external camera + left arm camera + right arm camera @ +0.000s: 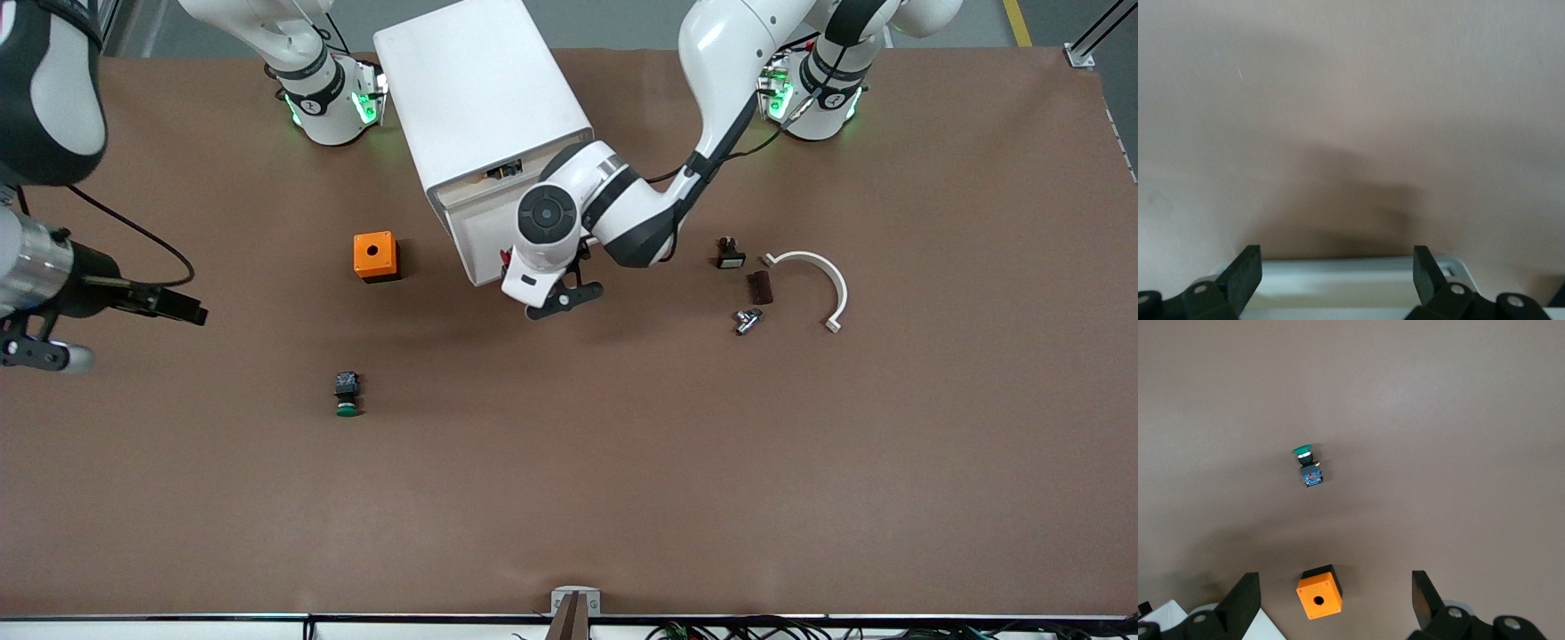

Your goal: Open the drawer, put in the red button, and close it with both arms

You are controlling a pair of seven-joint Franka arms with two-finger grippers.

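- Brown table [622,498] everywhere, white cabinet [480,98] at the robots' edge, btw the two bases.
- left gripper [1338,257] hangs right at the cabinet's front, fingers [1245,270] spread wide w/ nothing in them. The white rim showing btw them is prob the drawer [1358,277]. Can't tell how far out it is.
- red button [505,258]: only a red speck at the cabinet front, beside the left wrist. Looks like it's in the drawer, mostly hidden tho.
- right gripper [1335,583] is moving wide open and empty, high above the table near the orange box [1319,592], green button [1308,465] nearby.
- Handling, imo: the button's tiny, light, hard plastic. The dome cap is slippery, so pinch the blocky body's flat sides.
- The drawer's a light tray, so push its front evenly or it'll jam.
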